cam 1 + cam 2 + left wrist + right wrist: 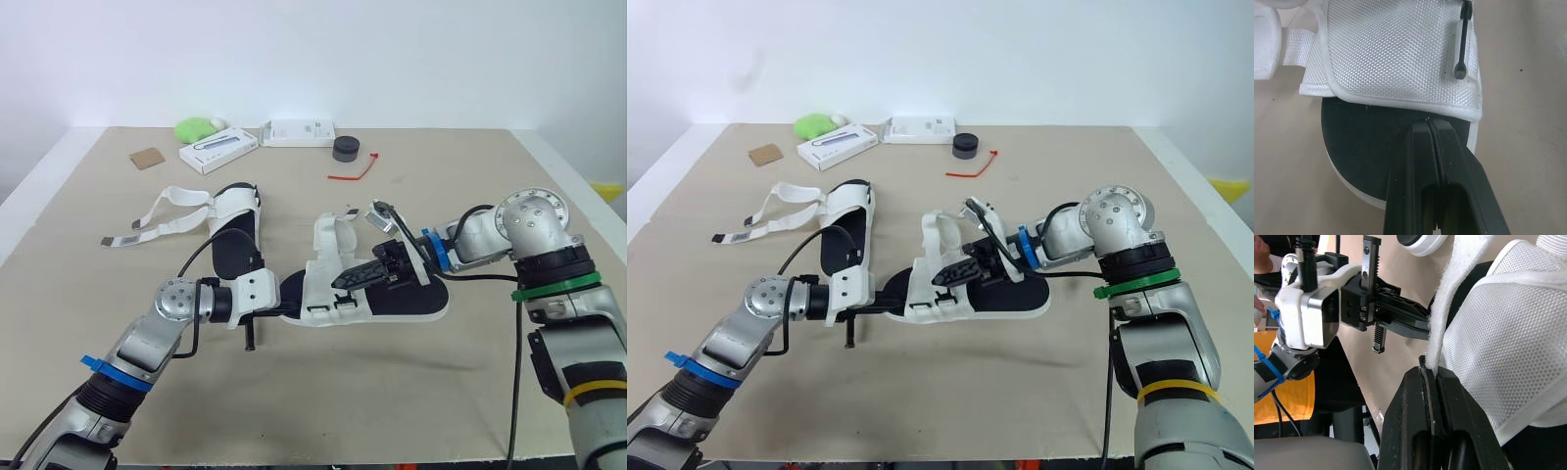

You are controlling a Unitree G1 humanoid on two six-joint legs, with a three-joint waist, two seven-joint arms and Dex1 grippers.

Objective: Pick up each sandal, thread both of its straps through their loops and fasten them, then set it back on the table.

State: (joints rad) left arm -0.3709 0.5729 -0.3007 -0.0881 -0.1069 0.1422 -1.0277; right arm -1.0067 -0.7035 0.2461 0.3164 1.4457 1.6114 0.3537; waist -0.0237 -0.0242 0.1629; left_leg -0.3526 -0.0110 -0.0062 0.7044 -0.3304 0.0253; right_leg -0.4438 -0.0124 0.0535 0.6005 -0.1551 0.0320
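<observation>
While left jaws rest on the sandal (328,282), right jaws pinching its strap (1449,308)

Near sandal (416,302) apparently on table (392,392)

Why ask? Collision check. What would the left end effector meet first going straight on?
Likely the white mesh flap, just past the black insole at its tips; depth is unclear.

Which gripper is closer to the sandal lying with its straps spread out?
Left. The left gripper is at the toe of the near sandal, just beside the spread-strap sandal; the right gripper is over the near sandal's middle, farther away.
</observation>
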